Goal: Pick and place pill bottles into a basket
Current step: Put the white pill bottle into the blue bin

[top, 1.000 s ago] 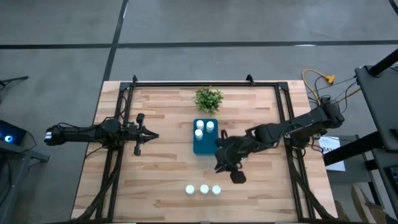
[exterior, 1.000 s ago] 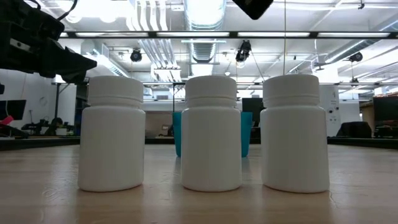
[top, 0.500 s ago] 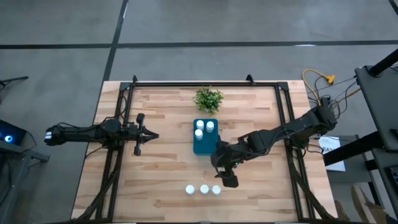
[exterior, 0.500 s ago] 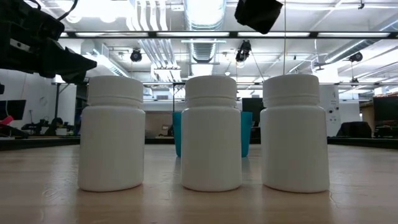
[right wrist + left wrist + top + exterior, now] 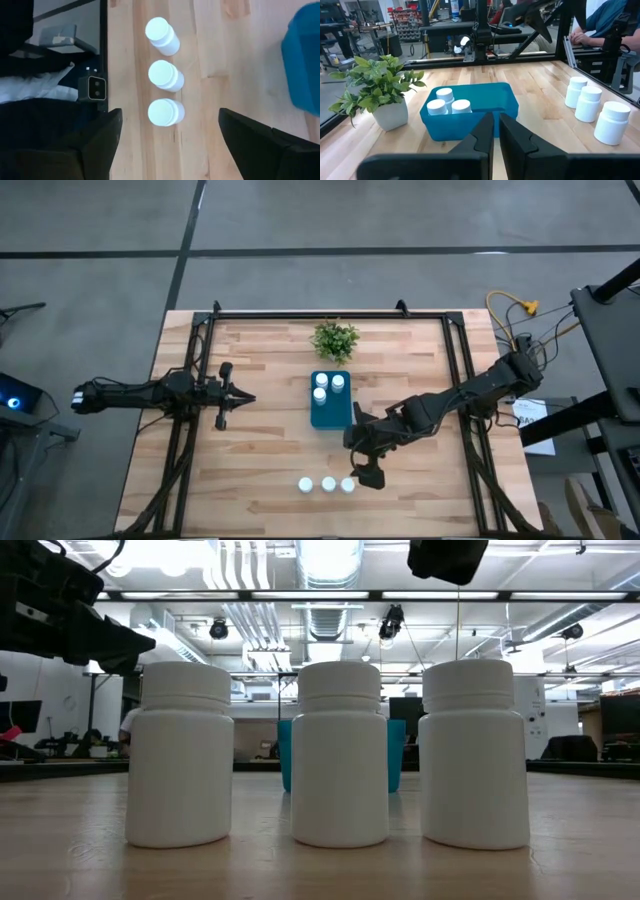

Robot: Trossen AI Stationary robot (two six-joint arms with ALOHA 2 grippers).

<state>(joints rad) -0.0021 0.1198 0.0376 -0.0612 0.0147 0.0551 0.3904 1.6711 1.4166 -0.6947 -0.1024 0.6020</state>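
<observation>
Three white pill bottles [image 5: 327,484] stand upright in a row near the table's front edge. Three more [image 5: 326,386] stand inside the teal basket [image 5: 331,416] at mid-table. My right gripper [image 5: 170,114] hangs open, high above the rightmost bottle of the row [image 5: 165,112]; its fingers stand wide on either side and touch nothing. In the low view it shows at the top [image 5: 447,558], above that bottle [image 5: 475,765]. My left gripper [image 5: 238,397] waits shut to the left of the basket [image 5: 470,112], holding nothing.
A small potted plant [image 5: 335,338] stands just beyond the basket. Black frame rails [image 5: 190,360] run along the table's left, right and far sides. A small camera block [image 5: 96,88] sits at the near edge by the bottle row. A person's arm [image 5: 600,20] shows beyond the table.
My right gripper has moved away from the basket toward the table's near edge and now hangs over the rightmost bottle of the row. The bottles and the basket have kept still.
</observation>
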